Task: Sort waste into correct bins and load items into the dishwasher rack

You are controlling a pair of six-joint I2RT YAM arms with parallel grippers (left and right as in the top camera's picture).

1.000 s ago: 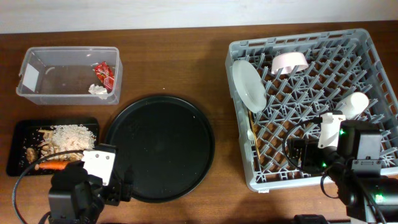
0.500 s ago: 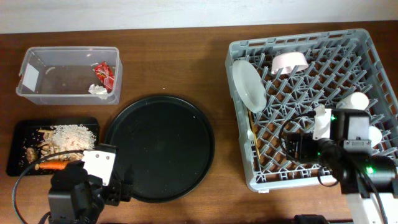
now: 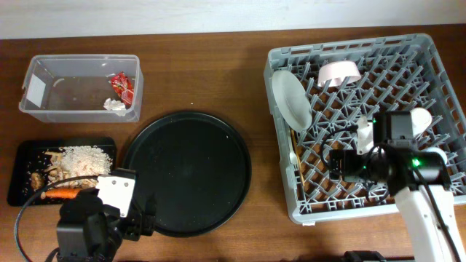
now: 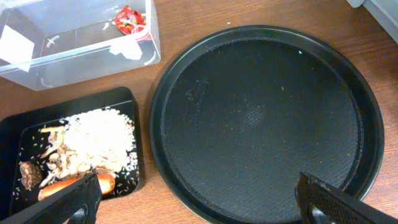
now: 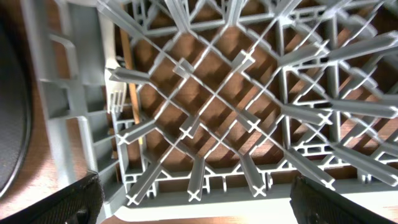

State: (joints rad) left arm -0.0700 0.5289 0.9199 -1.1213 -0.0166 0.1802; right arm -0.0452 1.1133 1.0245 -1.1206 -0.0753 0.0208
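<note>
Both empty: right gripper (image 5: 199,208) spread wide, holding nothing, hanging low over the near-left part of the dishwasher rack (image 3: 320,211). Left gripper (image 4: 199,208) likewise spread wide and bare, over the near rim of the round black tray (image 3: 187,172).

Looks close to finished, with white fork (image 5: 116,93) and thin wooden stick (image 5: 129,81) lying side by side inside the rack, just beside its left wall.

Risks:
- Wide fingers catching an upright peg on any pull-away, jolting the rack.
- Stick thin enough to slip through the open grid if bumped.
- White plate (image 3: 291,100) leaning on edge between pegs — liable to tip if shaken.

Long axis of fork and stick: parallel to the left wall, running far to near. Tines apparently toward the near wall — hard to confirm.
</note>
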